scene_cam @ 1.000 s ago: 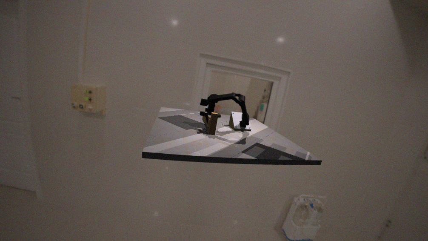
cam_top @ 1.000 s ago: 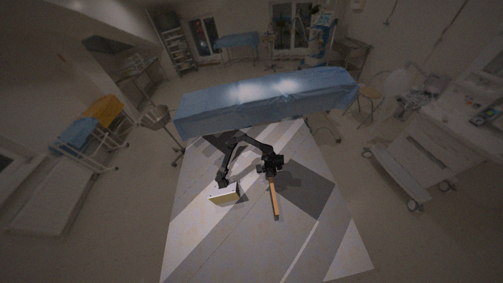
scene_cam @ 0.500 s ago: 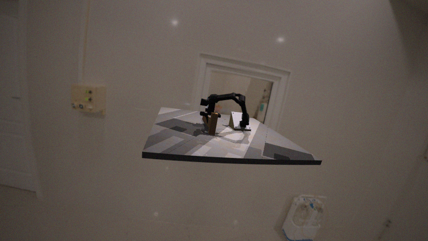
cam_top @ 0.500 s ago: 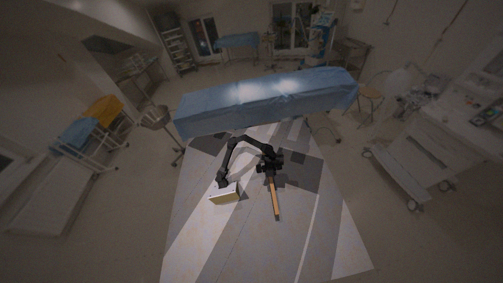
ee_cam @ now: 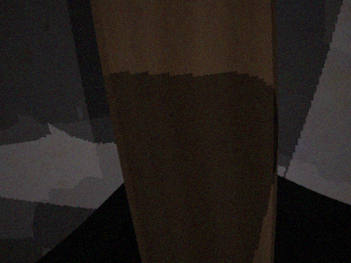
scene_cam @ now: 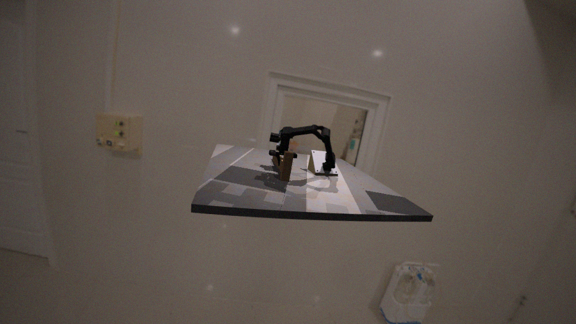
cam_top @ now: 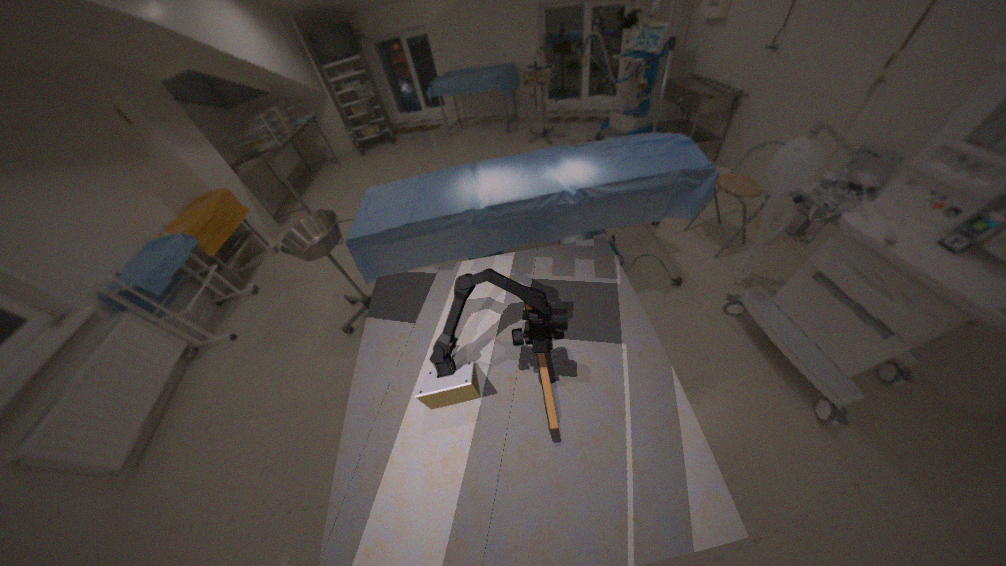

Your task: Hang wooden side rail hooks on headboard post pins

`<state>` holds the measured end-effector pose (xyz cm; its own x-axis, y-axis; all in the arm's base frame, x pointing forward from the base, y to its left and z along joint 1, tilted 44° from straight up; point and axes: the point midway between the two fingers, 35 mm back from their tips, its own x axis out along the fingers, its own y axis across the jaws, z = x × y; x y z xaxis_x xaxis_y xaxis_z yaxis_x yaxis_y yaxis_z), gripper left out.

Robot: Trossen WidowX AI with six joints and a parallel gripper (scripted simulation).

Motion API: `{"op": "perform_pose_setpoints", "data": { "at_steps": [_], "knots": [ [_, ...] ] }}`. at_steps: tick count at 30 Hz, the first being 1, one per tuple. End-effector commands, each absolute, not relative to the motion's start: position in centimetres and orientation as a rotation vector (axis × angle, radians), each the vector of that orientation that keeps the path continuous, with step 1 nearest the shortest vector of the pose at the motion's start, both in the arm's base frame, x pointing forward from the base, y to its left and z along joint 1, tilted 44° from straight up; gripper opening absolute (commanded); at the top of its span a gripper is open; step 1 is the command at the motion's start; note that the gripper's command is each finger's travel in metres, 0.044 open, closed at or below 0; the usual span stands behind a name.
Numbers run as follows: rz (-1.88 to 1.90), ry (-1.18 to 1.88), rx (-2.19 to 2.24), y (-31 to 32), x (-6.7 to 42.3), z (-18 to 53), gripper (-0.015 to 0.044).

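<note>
The wooden side rail is a long tan bar. My gripper is shut on its upper end and holds that end raised. The rail slopes down from the gripper, and its far end is on the table. In the wrist view the rail fills the middle, with its lower part in shadow. The steel hooks are hidden. I cannot make out the headboard post with its slot and pins; the gripper and arm cover the area around the rail's held end.
The arm's base stands on a tan block left of the rail in the top view. The table top has grey and pale patches with dark shadows. A blue-draped bed stands beyond the table's far edge.
</note>
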<state>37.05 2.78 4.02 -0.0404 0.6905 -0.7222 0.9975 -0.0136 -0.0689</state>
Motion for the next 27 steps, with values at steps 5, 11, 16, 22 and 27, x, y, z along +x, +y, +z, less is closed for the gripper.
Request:
{"op": "perform_pose_setpoints", "data": {
  "at_steps": [5,11,16,22,27],
  "knots": [
    [-0.821,1.774,1.761,2.69,37.12,4.30,0.0000],
    [-0.821,1.774,1.761,2.73,37.07,4.35,0.0000],
    [-0.821,1.774,1.761,2.80,37.08,4.34,0.0000],
    [-0.821,1.774,1.761,2.88,37.15,4.36,0.0000],
    [-0.821,1.774,1.761,2.91,37.20,4.41,0.0000]
  ]
}}
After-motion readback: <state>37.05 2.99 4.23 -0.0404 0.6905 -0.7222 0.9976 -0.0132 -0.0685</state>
